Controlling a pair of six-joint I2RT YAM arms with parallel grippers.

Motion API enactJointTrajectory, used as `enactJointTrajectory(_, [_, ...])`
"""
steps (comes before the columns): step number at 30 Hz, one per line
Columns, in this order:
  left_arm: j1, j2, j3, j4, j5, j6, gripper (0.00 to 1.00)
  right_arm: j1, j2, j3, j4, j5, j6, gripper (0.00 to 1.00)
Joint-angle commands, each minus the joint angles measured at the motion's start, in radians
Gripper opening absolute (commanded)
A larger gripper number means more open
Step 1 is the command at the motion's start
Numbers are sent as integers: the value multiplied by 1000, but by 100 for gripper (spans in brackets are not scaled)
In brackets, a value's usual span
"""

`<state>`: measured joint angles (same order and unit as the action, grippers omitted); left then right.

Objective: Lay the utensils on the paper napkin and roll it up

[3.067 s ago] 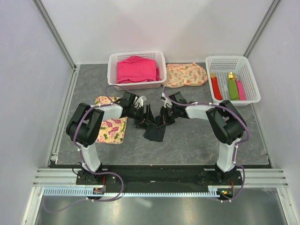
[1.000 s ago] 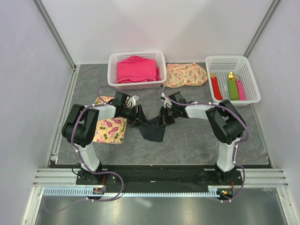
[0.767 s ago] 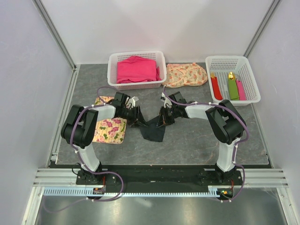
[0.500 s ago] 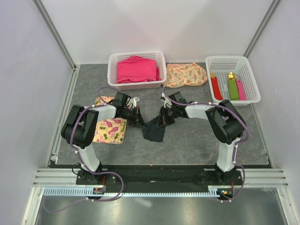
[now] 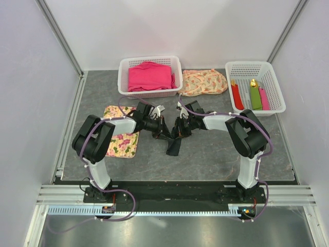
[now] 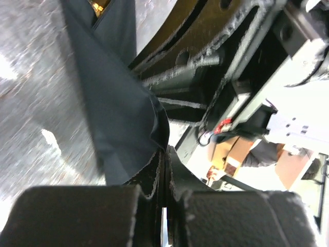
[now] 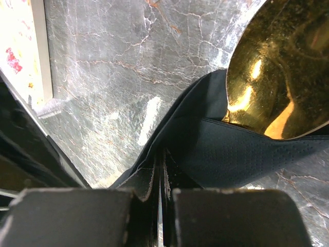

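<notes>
The left gripper (image 5: 164,134) is clenched on a fold of the black napkin (image 5: 173,146), which lies bunched on the grey bench (image 5: 216,149) between both arms. The right gripper (image 5: 178,134) is pinching its other edge, just beside a gold spoon (image 7: 277,72) wrapped in the paper.

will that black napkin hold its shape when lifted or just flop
Probably floppy: the black napkin drapes and creases where the left claw pinches it. Likely light and thin, since it hangs in soft folds from the right claw too. The gold spoon in the fold could slide out, as the paper looks loose around it.
</notes>
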<state>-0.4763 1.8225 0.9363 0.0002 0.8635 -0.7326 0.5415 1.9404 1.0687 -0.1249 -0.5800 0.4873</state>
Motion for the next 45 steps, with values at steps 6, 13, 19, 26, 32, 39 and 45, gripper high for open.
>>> enactJointTrajectory(6, [-36, 66, -22, 88, -89, -114, 2, 14, 42, -35, -88, 103, -9, 0])
enactJointTrajectory(13, [-36, 74, -33, -9, -175, -68, 2, 11, 26, -35, -85, 103, -6, 0])
enactJointTrajectory(19, [-36, 101, 12, -155, -283, -48, 2, 12, 2, -26, -87, 101, -6, 0])
enactJointTrajectory(26, [-33, 106, 44, -244, -371, -13, 2, 8, -76, 17, -101, 74, -1, 3])
enactJointTrajectory(32, [-33, 113, 44, -246, -376, -4, 2, -60, -130, 30, -79, -4, 17, 8])
enactJointTrajectory(39, [-33, 127, 48, -238, -357, -11, 2, -181, -181, -154, 273, -118, 273, 6])
enactJointTrajectory(45, [-31, 126, 48, -236, -347, -13, 2, -183, -141, -288, 588, -152, 499, 0])
